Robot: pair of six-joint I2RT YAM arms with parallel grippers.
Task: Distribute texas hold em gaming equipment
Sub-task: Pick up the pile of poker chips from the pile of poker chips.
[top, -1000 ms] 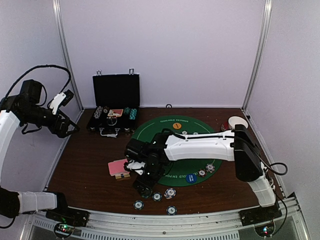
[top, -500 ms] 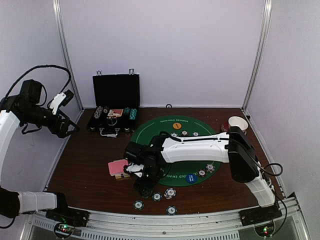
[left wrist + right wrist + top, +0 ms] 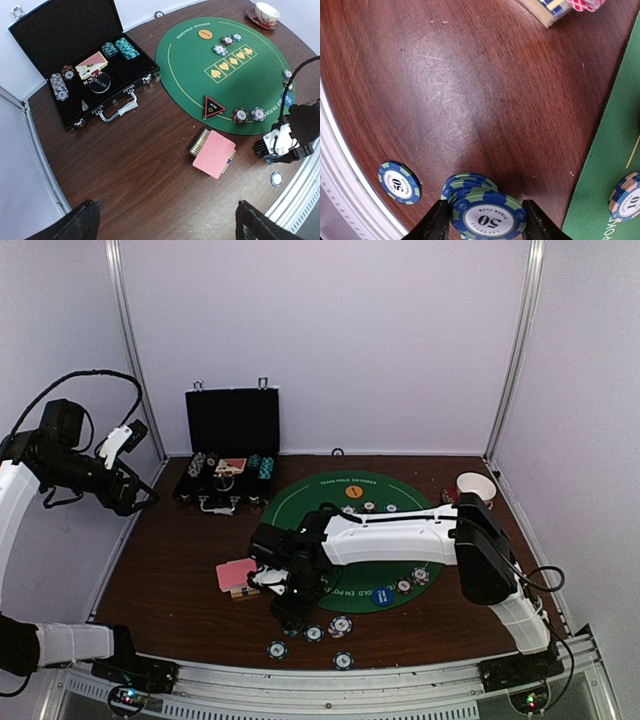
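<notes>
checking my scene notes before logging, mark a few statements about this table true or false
The black case stands open. True.
The card deck lies on the green mat. False: it lies on bare wood beside the mat.
The right gripper has its jaws either side of a stack of blue-green chips. True.
The left gripper holds a card. False: its jaws are open and empty.

Robot lab cell: brown table (image 3: 170, 570) boxed in by plain white walls (image 3: 330, 340) and metal posts (image 3: 127, 360), robot arms (image 3: 400, 530) mounted at its edge.
</notes>
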